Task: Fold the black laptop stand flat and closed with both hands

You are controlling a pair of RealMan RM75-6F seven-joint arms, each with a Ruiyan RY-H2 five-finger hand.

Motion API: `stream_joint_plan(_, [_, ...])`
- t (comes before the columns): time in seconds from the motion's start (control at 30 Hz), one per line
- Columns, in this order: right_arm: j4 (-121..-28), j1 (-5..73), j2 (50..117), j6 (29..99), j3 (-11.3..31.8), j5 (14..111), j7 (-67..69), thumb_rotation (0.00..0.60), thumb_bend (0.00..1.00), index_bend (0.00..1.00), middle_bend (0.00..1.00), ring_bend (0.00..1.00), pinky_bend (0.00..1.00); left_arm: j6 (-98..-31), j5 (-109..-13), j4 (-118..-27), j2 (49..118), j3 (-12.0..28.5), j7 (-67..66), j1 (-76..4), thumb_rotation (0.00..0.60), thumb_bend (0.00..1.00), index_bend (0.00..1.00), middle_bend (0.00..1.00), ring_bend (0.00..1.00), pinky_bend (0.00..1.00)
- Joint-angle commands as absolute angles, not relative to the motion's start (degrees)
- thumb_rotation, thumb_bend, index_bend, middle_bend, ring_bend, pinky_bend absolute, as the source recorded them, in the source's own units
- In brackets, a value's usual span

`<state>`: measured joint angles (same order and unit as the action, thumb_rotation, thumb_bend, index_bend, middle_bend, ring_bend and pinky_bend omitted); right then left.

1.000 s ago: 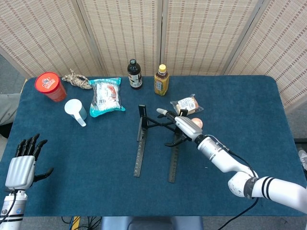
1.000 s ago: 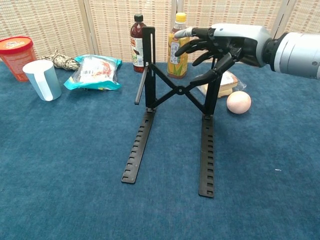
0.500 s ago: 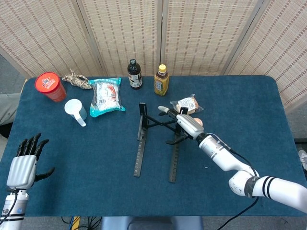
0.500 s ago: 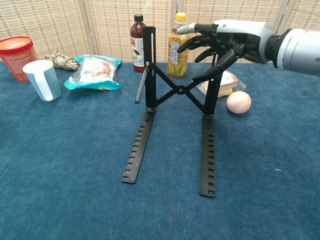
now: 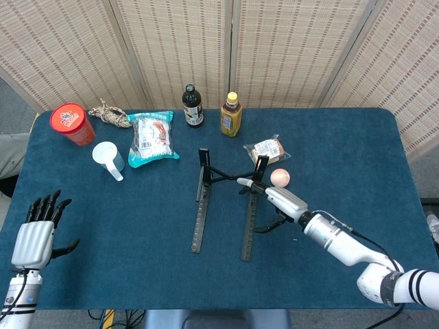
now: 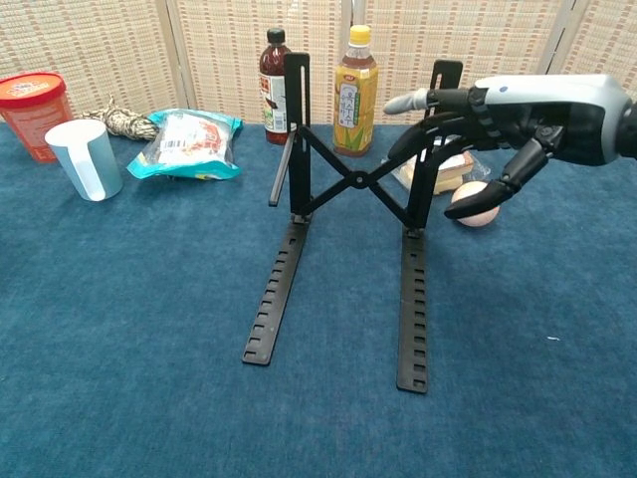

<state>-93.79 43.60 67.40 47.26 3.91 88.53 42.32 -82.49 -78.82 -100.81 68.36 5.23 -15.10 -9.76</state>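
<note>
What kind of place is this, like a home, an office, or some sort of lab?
Most likely a robot test or demo setup, not a home. Woven folding screens wall off a table covered in blue cloth, and unrelated props are laid out on it: a black laptop stand, drink bottles, and a red tub.

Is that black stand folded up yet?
No. The laptop stand is spread open: uprights raised, crossed braces apart, rails wide on the table.

Even, bright, diffuse overhead light in both views, only faint soft shadows under the right hand [image 6: 508, 110] and on the cloth just beside it, no real glare except mild sheen on its silver back, focus sharp throughout, no visible motion blur or edge distortion.
</note>
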Motion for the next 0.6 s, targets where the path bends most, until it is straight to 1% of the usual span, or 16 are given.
stream_joint_plan(0.03, [-93.33,43.52,67.48,45.81,3.07,87.65,42.67,0.600,0.06,0.04,0.28,0.09,0.18,-82.41,-78.92,-100.77,68.53,5.30,-15.15,-9.90,0.600,0.13,0.14,0.00,0.00,0.00])
stream_joint_plan(0.3, [-90.18,43.49,70.26,43.65,2.04,85.99,44.48,0.600,0.06,0.05,0.33,0.14,0.18,-82.51,-78.53,-100.91,68.31,5.15,-15.48,-9.65,0.600,0.13,0.14,0.00,0.00,0.00])
stream_joint_plan(0.37, [-89.47,43.38,70.98,43.39,1.85,85.69,44.67,0.600,0.07,0.06,0.35,0.17,0.19,-82.61,-78.48,-100.99,68.22,5.10,-15.48,-9.53,0.600,0.13,0.14,0.00,0.00,0.00])
stream_joint_plan(0.47, [-88.79,43.08,71.69,43.31,1.60,85.36,44.77,0.600,0.07,0.06,0.39,0.21,0.19,-82.60,-78.41,-101.06,68.08,5.04,-15.57,-9.47,0.600,0.13,0.14,0.00,0.00,0.00])
stream_joint_plan(0.6, [-88.70,42.14,72.09,44.12,1.29,84.91,44.47,0.600,0.07,0.05,0.41,0.23,0.19,-82.49,-78.43,-101.11,68.05,5.03,-15.59,-9.54,0.600,0.13,0.14,0.00,0.00,0.00])
